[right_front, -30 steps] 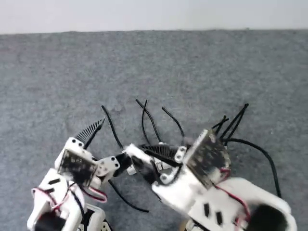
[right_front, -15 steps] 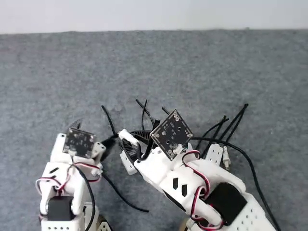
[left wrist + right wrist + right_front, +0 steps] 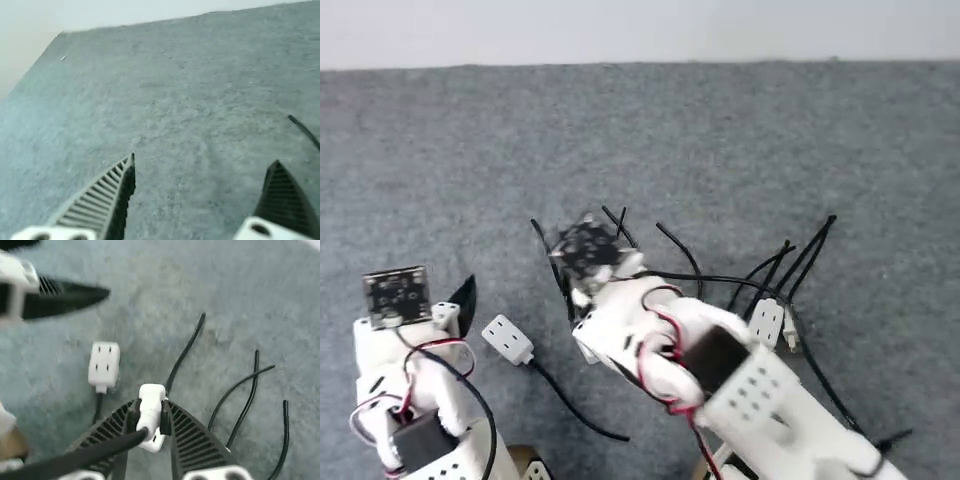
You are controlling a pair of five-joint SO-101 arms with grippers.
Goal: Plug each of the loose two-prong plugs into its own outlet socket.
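— What's changed for us?
— Our left gripper (image 3: 203,161) has drawn back, jaws wide; the outlet socket (image 3: 507,338) now lies uncovered near it. Our right gripper (image 3: 150,412) grips a plug (image 3: 151,396).

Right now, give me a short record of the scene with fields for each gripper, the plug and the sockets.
left gripper: open, over the grey carpet
right gripper: shut on white plug
near socket: lying on carpet, slots empty
second socket: on carpet among black cords
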